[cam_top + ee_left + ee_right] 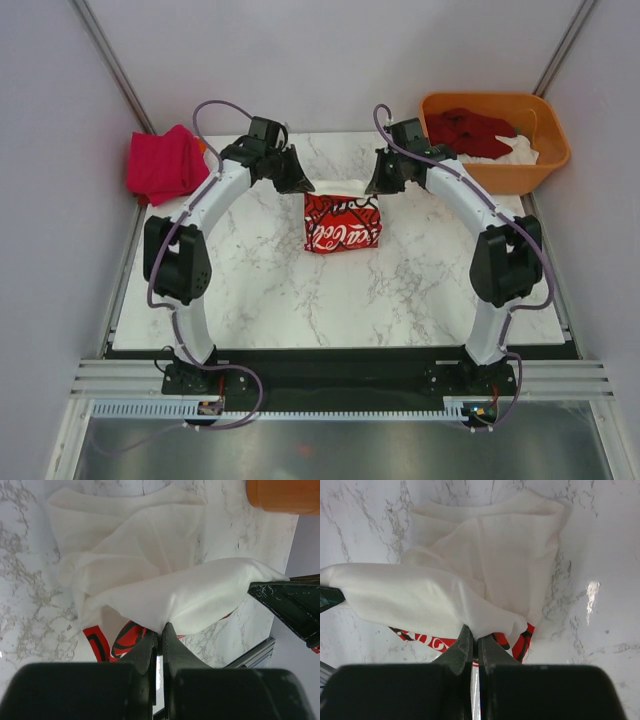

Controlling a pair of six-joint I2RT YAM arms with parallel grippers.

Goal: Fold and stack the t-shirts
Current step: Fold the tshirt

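A white t-shirt with red printed marks (342, 222) lies partly folded in the middle of the marble table. My left gripper (297, 180) is shut on its far left corner (150, 600), and my right gripper (378, 180) is shut on its far right corner (420, 600); both hold that edge lifted and stretched between them. A bright pink-red t-shirt (163, 162) lies bunched at the table's far left. Dark red t-shirts (470, 132) and white cloth sit in the orange tub (500, 170).
The orange tub stands at the far right corner and shows in the left wrist view (282, 495). Grey walls close in both sides. The table's black front edge (340, 355) runs by the arm bases.
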